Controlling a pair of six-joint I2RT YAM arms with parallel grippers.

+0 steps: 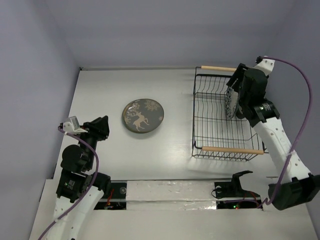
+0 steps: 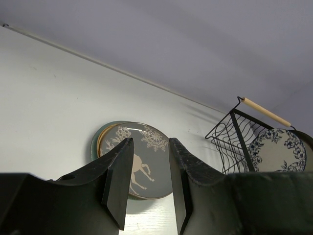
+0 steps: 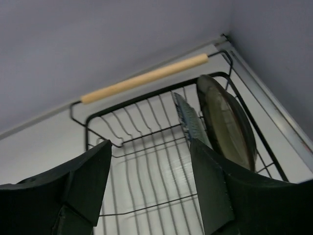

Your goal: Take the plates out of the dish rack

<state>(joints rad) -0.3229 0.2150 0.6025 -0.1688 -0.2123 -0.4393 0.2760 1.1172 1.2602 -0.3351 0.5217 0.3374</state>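
My right gripper [image 3: 150, 147] spread over the dish rack [image 1: 232, 150], frame upper right, floral plate [image 3: 188, 117] racked; left gripper [image 2: 150, 147] part-open, empty, lower left, facing deer plate [image 1: 143, 116].

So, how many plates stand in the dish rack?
2. The white-blue floral plate stands on edge in the dish rack; the dark-rimmed plate stands beside it, nearer the rack's end. No other seems hidden there.

Grey plate [image 1: 143, 116], cream deer and floral motifs; floral plate [image 2: 277, 151] white-blue; rack [image 1: 220, 120] black wire, pale wooden handles [image 1: 231, 150].
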